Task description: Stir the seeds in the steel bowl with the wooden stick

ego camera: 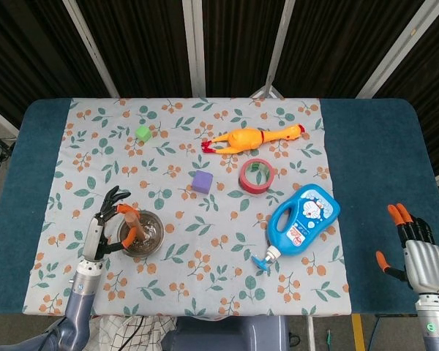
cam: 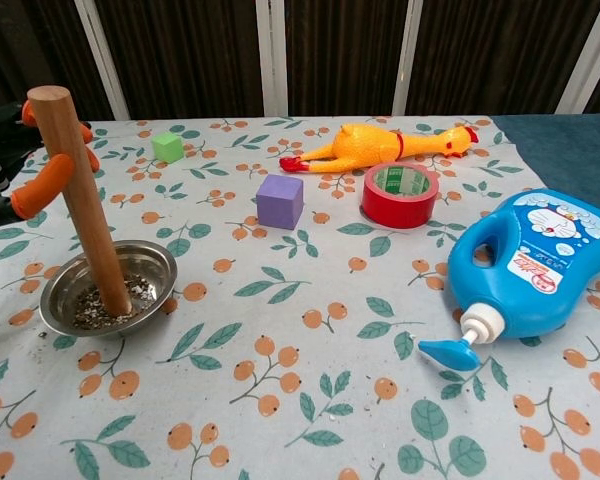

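A small steel bowl (cam: 58, 305) (ego camera: 154, 232) with dark seeds (cam: 95, 308) sits at the near left of the flowered cloth. A thick wooden stick (cam: 80, 200) (ego camera: 130, 219) stands almost upright with its lower end in the seeds. My left hand (ego camera: 104, 225) (cam: 32, 178) grips the stick near its top, orange fingertips around it. At the far right my right hand (ego camera: 417, 248) hovers over the blue table edge, fingers apart and holding nothing.
A blue detergent bottle (cam: 535, 262) lies at the right. A red tape roll (cam: 400, 195), a purple cube (cam: 280, 201), a yellow rubber chicken (cam: 380, 142) and a green cube (cam: 167, 147) lie behind the bowl.
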